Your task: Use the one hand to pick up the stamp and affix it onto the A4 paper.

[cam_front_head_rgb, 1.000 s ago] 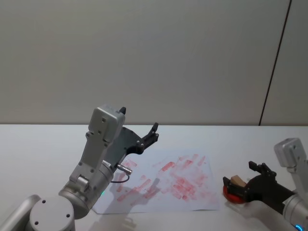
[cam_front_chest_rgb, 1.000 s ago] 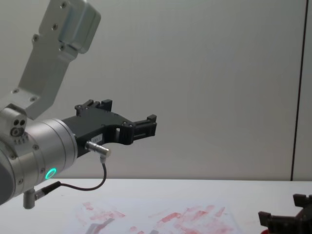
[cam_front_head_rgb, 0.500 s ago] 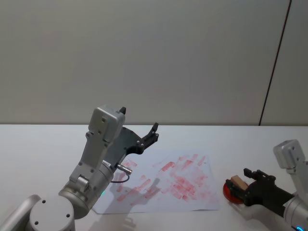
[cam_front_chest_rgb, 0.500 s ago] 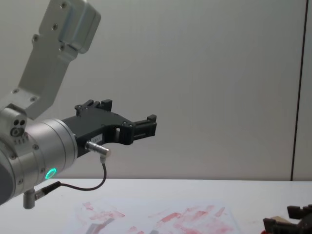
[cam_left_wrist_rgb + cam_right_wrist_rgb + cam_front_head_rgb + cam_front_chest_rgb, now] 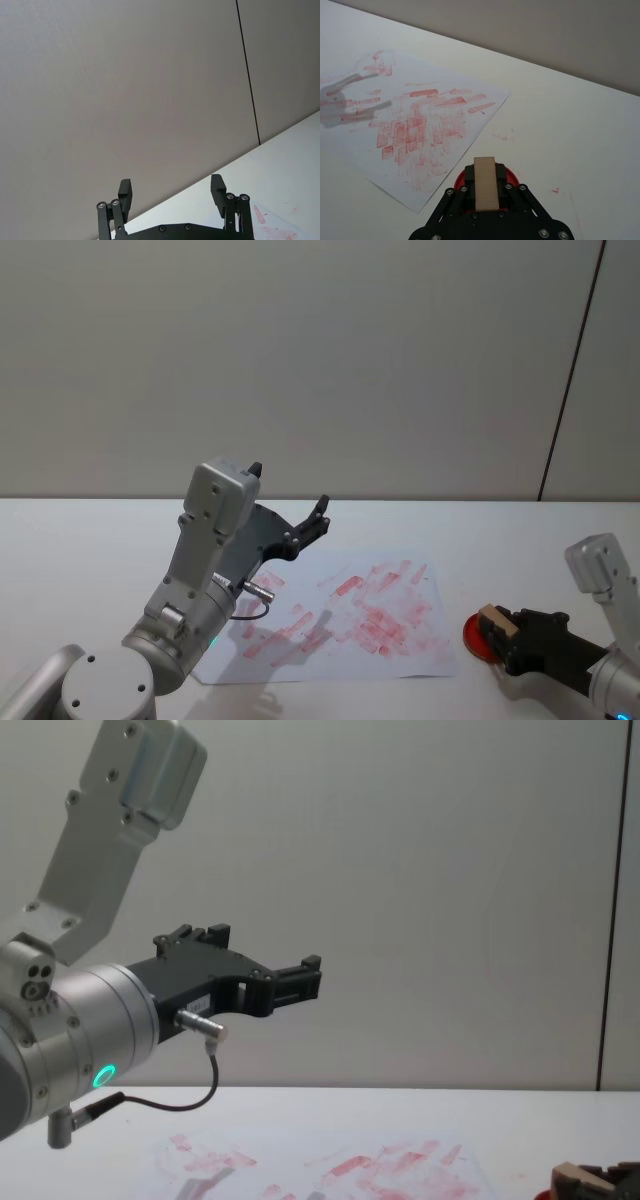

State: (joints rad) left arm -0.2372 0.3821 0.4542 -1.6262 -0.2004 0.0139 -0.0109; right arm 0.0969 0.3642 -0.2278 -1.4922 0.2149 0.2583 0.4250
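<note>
Stamp (image 5: 485, 175): small rigid wooden block, likely light, clamped by its long sides in right gripper (image 5: 485, 187) at ink pad (image 5: 511, 176); left gripper (image 5: 320, 516) idle above A4 paper (image 5: 420, 125), fingers apart.

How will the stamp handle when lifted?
The stamp looks like a solid wood block: probably stiff and light. Flat sides in the right pincer should grip without rolling. Its underside, over the red pad, is probably inky. Left pincer hangs raised, open.

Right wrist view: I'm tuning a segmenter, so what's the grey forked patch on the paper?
Right wrist view: a soft shadow on the A4 paper, not an object; head view: the same shadow lies under the raised left gripper, likely its source.
</note>
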